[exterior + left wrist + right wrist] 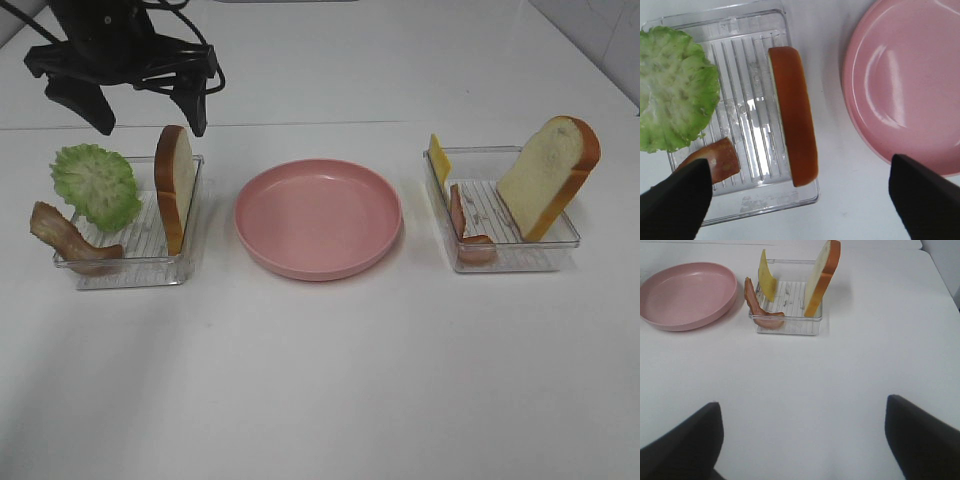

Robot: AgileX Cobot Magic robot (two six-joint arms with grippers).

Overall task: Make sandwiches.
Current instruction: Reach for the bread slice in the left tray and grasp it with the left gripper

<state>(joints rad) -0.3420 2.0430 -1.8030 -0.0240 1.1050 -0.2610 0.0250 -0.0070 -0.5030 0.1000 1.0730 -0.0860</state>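
Note:
No assembled sandwiches show; the parts lie in two clear trays. The left tray holds a bread slice on edge, green lettuce and a bacon strip. The right tray holds a leaning bread slice, yellow cheese and bacon. My left gripper hangs open above the left tray's bread. My right gripper is open and empty over bare table, well short of the right tray.
An empty pink plate sits between the two trays on the white table. The right arm is outside the exterior high view.

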